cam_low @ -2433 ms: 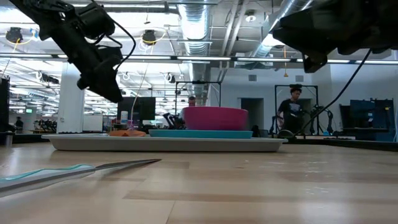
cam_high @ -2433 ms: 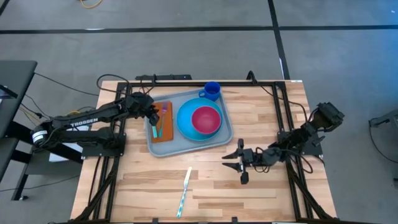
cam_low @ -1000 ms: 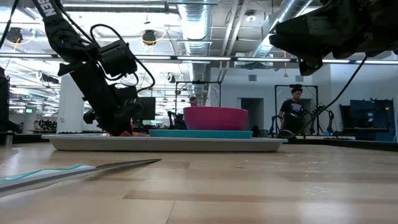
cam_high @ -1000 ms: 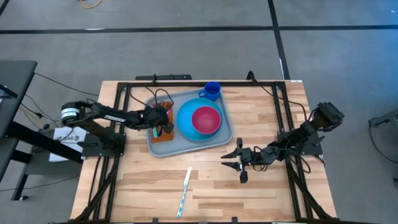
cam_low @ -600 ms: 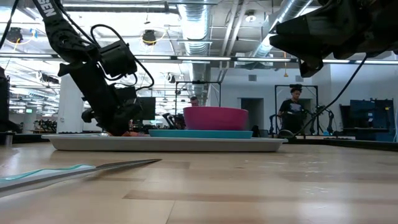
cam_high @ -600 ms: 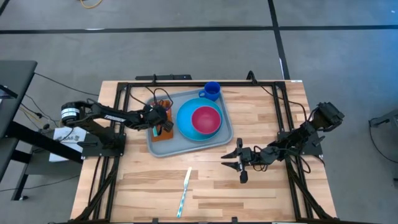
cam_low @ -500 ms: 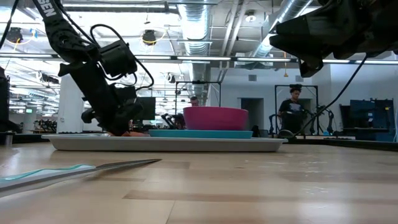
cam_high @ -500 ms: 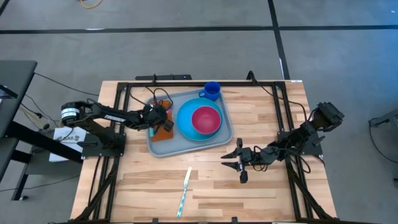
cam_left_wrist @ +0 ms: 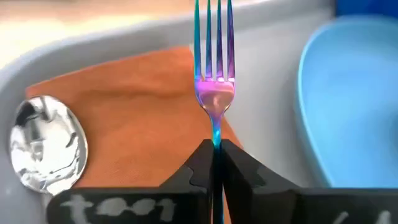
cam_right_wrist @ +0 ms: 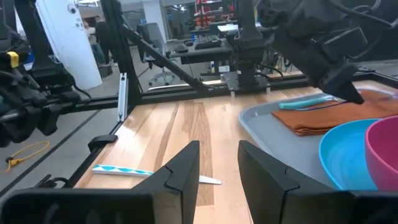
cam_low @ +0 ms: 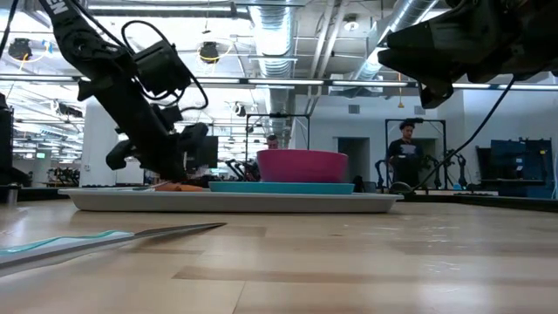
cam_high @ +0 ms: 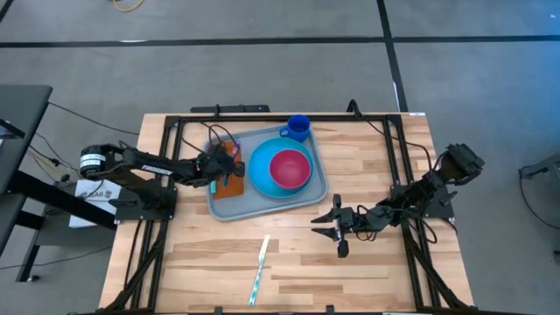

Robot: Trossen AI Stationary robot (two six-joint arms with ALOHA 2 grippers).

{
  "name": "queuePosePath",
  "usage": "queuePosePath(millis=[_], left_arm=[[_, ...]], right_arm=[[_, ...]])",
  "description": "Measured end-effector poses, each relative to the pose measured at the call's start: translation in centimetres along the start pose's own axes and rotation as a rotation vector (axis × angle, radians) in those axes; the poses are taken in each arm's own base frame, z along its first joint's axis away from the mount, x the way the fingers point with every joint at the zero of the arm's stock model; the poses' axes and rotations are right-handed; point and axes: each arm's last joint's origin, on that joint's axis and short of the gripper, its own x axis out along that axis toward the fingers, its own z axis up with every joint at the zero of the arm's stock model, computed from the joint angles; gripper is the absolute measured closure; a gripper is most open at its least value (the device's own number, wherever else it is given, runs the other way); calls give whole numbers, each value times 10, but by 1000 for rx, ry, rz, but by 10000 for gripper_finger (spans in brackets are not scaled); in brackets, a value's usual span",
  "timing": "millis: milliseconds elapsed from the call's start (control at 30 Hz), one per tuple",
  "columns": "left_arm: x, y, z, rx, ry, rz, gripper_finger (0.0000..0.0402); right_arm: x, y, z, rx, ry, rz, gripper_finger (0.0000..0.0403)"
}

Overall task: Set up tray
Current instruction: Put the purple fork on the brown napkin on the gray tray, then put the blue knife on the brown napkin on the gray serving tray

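Observation:
The grey-blue tray (cam_high: pixel 262 208) lies at the table's far middle. On it are a rust-brown napkin (cam_left_wrist: pixel 137 106), a blue plate (cam_high: pixel 261 171) and a pink bowl (cam_high: pixel 290 168). A silver spoon (cam_left_wrist: pixel 46 149) rests on the napkin. My left gripper (cam_left_wrist: pixel 214 149) is over the napkin (cam_high: pixel 229 185), shut on an iridescent fork (cam_left_wrist: pixel 216 93). My right gripper (cam_high: pixel 331 224) stands open over bare table, right of the tray. A teal-handled knife (cam_high: pixel 260 269) lies flat near the front edge. My left gripper pinches the fork's thin neck (cam_left_wrist: pixel 215 132), just behind the tines, between its two fingers. The fingers come slanting down from the table's left and lie along the fork, whose tines point ahead past them. Whether the fork is clear of the napkin I cannot tell.
A blue cup (cam_high: pixel 298 127) stands in the tray's far right corner. Black frame rails (cam_high: pixel 262 112) run along the table's far, left and right sides. Bare wood lies between the tray and the knife. People stand in the room behind the table (cam_low: pixel 403 153).
My left gripper has shut on the fork over the napkin. Its arm has then drawn back slightly toward the table's left edge, and its wrist has risen a little. The tray, plate, bowl and knife have kept their places.

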Motion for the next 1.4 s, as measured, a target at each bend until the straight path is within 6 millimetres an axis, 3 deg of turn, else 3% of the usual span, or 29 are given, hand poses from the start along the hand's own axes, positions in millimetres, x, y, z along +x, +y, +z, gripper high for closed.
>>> queuePosePath(millis=[300, 433, 733, 1067, 1400], left_arm=[[-12, -7, -10, -205, -154, 57, 398], [-15, -4, -17, -246, -143, 91, 398], [-11, 1, -28, -275, -137, 156, 393], [-5, 4, -35, -267, -134, 197, 357], [-11, -1, -27, -284, -142, 148, 329]], right_arm=[[0, -1, -5, -22, 44, -7, 298], [0, -1, -7, -36, 70, -10, 298], [0, -3, -9, -78, 86, -18, 298], [3, -11, -9, -62, 91, -53, 298], [3, -10, -9, -62, 95, -50, 298]])
